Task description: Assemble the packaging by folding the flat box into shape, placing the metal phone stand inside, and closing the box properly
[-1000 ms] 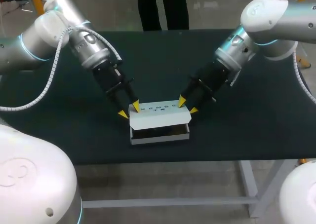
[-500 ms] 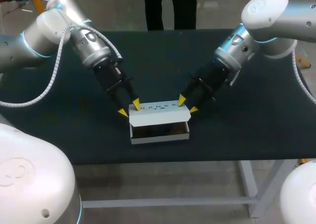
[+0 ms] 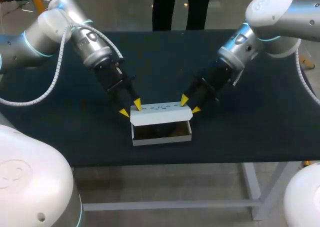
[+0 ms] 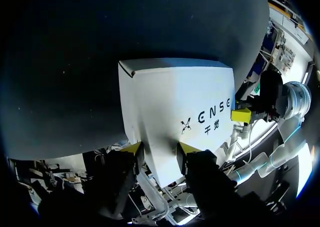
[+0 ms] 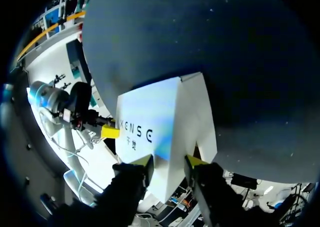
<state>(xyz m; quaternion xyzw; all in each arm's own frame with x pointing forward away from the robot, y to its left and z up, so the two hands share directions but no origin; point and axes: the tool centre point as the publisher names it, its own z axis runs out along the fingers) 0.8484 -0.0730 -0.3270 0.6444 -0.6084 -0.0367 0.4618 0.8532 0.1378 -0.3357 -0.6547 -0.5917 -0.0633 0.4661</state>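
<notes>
- the table (image 3: 250,137) ended just in front of the box (image 3: 160,139); a hard downward push could have skidded the light box over that edge
- the box sat with its lid (image 3: 160,115) raised above it; uneven pull from the two arms could have twisted or creased the card
- the left gripper (image 3: 130,109) was clamped on the lid at the box's left rear corner and the right gripper (image 3: 190,105) at its right rear corner; a slip at either could have let the lid spring back
- a dark shape (image 3: 161,131) lay inside the box, perhaps the phone stand, though i could not tell; if it stood proud, the closing lid could have jammed on it
</notes>
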